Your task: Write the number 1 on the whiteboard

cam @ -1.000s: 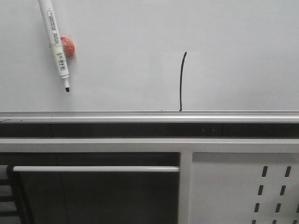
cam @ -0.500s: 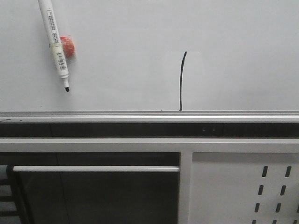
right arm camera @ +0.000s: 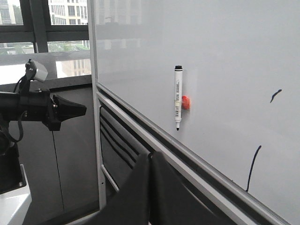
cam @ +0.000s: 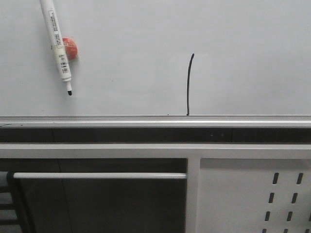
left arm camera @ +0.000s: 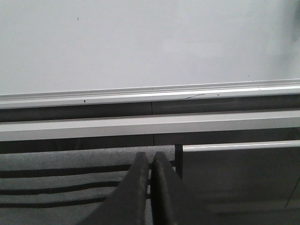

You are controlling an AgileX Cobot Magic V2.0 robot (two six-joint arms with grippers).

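The number 1 [cam: 188, 85] is a thin black, slightly curved stroke on the whiteboard [cam: 243, 48], ending at the silver bottom rail [cam: 155, 120]. In the right wrist view the number 1 [right arm camera: 252, 168] shows low on the whiteboard [right arm camera: 225, 61]. My left gripper [left arm camera: 151, 157] is shut with nothing between its fingers, below the board's rail [left arm camera: 140, 96]. My right gripper [right arm camera: 150, 157] is also shut and holds nothing, off the board. Neither gripper shows in the front view.
A white marker pen [cam: 57, 43] sticks to the board by a red magnet [cam: 71, 48], left of the stroke. A short black mark [right arm camera: 275, 95] sits higher on the board. A perforated grey panel [cam: 252, 194] is below right. My left arm [right arm camera: 37, 108] is beside the board's edge.
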